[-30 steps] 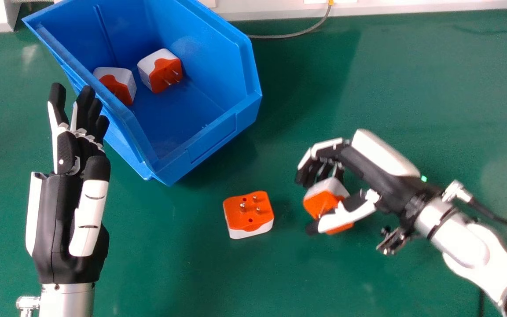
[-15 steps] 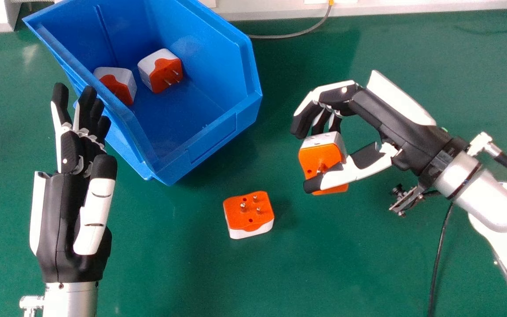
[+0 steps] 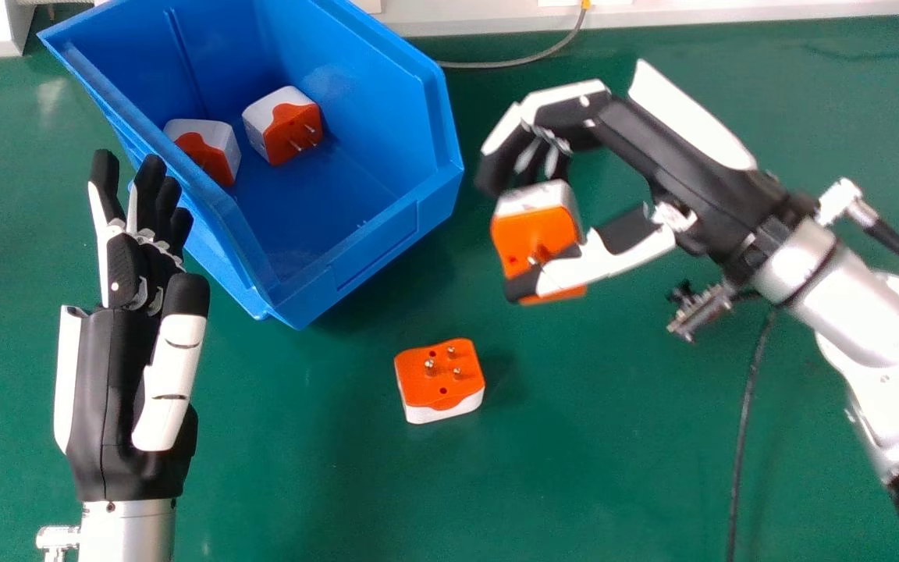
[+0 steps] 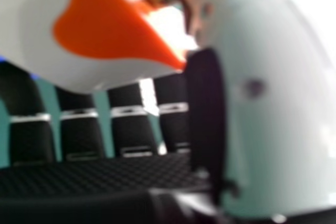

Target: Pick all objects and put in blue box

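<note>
glossy plastic box [image 3: 371,257], smooth plastic adapter [image 3: 440,382], metal prongs [image 3: 430,367]

Four plug adapters, white bodies, orange pin faces. Two in the blue box [image 3: 387,242]: left adapter [image 3: 201,140] on its side at the left wall, partly hidden by it; right adapter [image 3: 282,125] just beside it, small gap, also on its side, two pins showing, pointing right. Bench adapter [image 3: 440,378] sits near and right of the box, pin face up, three pins, white side facing near. Held adapter [image 3: 531,234] is in the right robot hand [image 3: 676,164], off the bench, right of the box, tilted, orange face showing, white end far, thumb across pin face. Box: open-topped, far left, angled on the bench [image 3: 613,468].
</note>
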You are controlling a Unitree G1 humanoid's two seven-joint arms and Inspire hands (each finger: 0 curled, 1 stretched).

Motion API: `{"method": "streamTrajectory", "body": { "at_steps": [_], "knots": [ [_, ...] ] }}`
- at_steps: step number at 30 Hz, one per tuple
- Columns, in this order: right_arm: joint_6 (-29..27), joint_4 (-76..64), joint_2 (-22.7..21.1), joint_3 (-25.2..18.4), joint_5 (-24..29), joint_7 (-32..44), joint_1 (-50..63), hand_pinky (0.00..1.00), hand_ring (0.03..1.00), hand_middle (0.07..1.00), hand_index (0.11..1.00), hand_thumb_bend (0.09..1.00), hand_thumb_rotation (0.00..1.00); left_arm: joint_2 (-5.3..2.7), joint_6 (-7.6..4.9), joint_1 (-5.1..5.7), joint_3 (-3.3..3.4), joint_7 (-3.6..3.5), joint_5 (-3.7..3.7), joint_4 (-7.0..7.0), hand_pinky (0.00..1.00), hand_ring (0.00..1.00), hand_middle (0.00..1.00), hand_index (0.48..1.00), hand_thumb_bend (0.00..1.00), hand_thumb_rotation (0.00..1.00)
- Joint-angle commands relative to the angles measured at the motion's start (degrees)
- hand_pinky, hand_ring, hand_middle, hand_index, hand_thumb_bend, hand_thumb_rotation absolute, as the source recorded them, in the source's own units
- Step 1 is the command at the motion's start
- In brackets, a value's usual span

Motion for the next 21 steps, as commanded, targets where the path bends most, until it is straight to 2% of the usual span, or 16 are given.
{"method": "streamTrajectory", "body": {
  "at_steps": [1,6,8,11,15,19,21],
  "knots": [
    [0.0,-1.7,2.1,-0.8,2.1,-0.1,-5.6,0.29,0.430,0.528,0.524,0.493,0.00,-0.02,-1.11,-0.48,-0.40,-0.23,-0.02,-0.33,1.00,1.00,1.00,0.974,0.57,0.73],
    [-0.8,3.4,7.3,-0.8,0.7,-1.9,-13.9,0.29,0.432,0.524,0.522,0.494,0.00,0.07,-0.89,-0.61,-0.54,-0.62,-0.44,-0.19,1.00,1.00,1.00,0.973,0.57,0.72],
    [-1.6,7.1,9.9,-0.6,-0.7,-4.0,-18.3,0.30,0.432,0.522,0.520,0.494,0.00,0.07,-0.86,-0.76,-0.52,-0.61,-0.36,-0.13,1.00,1.00,1.00,0.973,0.57,0.72],
    [-3.0,11.0,11.4,-0.7,-2.3,-5.8,-21.6,0.30,0.434,0.520,0.520,0.495,0.00,0.05,-0.88,-0.97,-0.49,-0.59,-0.26,0.02,1.00,1.00,1.00,0.973,0.57,0.72],
    [-3.7,17.2,13.7,0.2,-6.8,-10.2,-28.8,0.30,0.435,0.517,0.519,0.495,0.00,0.11,-0.76,-1.53,-0.27,-0.21,0.17,0.68,1.00,1.00,1.00,0.972,0.57,0.72],
    [-3.8,21.1,14.9,0.4,-7.6,-10.3,-32.4,0.30,0.440,0.514,0.518,0.496,0.00,0.10,-0.83,-1.89,-0.23,0.18,0.53,0.90,1.00,1.00,1.00,0.971,0.57,0.71],
    [-3.9,24.4,16.3,1.0,-8.8,-11.3,-35.3,0.30,0.443,0.513,0.516,0.496,0.00,0.13,-1.21,-2.25,-0.08,0.65,1.08,1.25,1.00,1.00,1.00,0.970,0.57,0.71]
  ]
}}
